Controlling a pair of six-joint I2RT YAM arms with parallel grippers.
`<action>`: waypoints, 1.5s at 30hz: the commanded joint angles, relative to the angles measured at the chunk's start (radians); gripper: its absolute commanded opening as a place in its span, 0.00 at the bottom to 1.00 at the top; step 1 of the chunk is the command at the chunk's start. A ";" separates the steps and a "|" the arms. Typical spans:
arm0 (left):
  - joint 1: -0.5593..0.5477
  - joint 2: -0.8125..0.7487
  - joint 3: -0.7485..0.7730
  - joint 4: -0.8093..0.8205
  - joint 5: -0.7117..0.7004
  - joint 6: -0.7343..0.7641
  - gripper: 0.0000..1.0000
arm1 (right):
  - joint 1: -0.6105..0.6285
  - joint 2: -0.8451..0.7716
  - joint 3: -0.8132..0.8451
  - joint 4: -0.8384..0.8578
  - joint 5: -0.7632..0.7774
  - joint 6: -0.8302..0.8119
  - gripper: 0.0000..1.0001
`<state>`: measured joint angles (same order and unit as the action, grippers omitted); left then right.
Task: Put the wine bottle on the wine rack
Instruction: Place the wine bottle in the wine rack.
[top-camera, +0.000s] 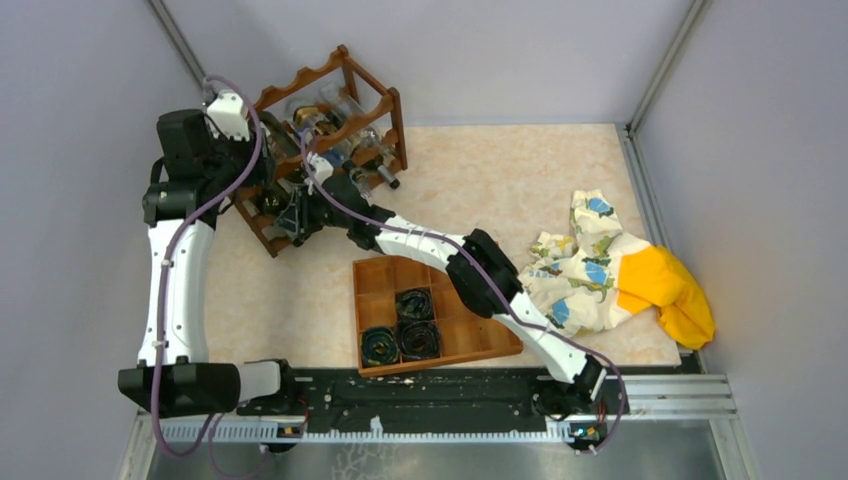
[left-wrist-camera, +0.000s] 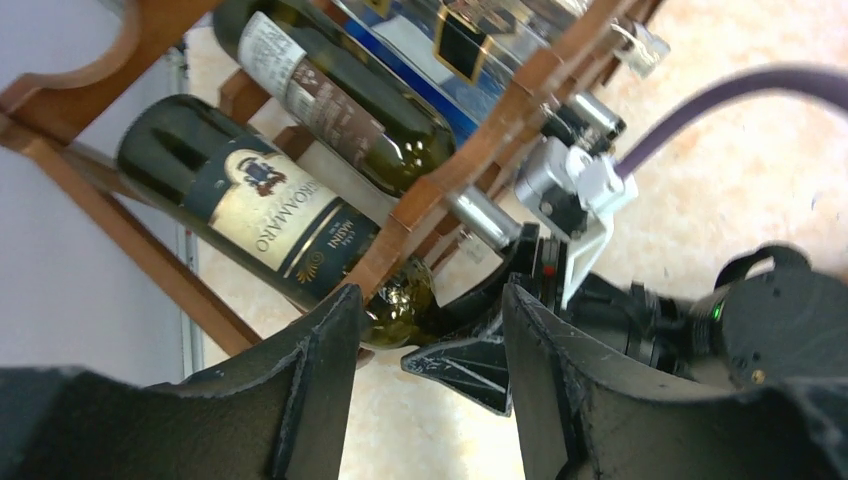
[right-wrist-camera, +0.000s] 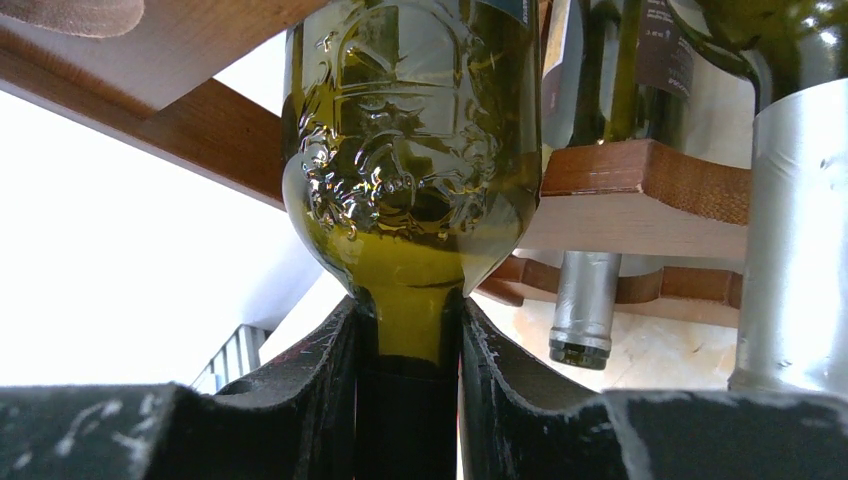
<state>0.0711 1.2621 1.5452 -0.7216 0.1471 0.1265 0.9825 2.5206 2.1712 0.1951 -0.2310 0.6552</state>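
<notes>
The dark reddish-brown wine rack (top-camera: 330, 75) stands at the back left, with several bottles lying in it. In its lower tier lies the green wine bottle (left-wrist-camera: 260, 200) with a cream and navy label, resting on a scalloped rail (left-wrist-camera: 470, 150). My right gripper (right-wrist-camera: 410, 305) is shut on this wine bottle (right-wrist-camera: 410, 150) at the neck, just below the shoulder; in the top view the right gripper (top-camera: 297, 213) sits at the rack's near side. My left gripper (left-wrist-camera: 430, 290) hovers well above the bottle, jaws apart and empty.
Other bottles (left-wrist-camera: 340, 100) fill the upper tier, and silver-capped necks (right-wrist-camera: 585, 300) stick out beside my right fingers. A flat orange-brown compartment tray (top-camera: 380, 275) with dark rolled items (top-camera: 415, 325) lies front centre. A patterned and yellow cloth (top-camera: 600, 270) lies right. Grey walls close in.
</notes>
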 joint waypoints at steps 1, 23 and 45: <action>0.030 -0.024 -0.050 0.045 0.179 0.172 0.59 | -0.018 -0.126 0.012 0.164 -0.041 0.024 0.00; 0.101 0.198 -0.040 0.076 0.312 0.357 0.53 | -0.038 -0.136 -0.036 0.222 -0.076 0.072 0.00; 0.097 0.239 -0.054 0.102 0.671 0.274 0.13 | -0.047 -0.185 -0.061 0.218 -0.088 0.090 0.00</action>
<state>0.1967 1.5108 1.5028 -0.6617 0.5865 0.5037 0.9585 2.4870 2.0933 0.2531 -0.3252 0.7475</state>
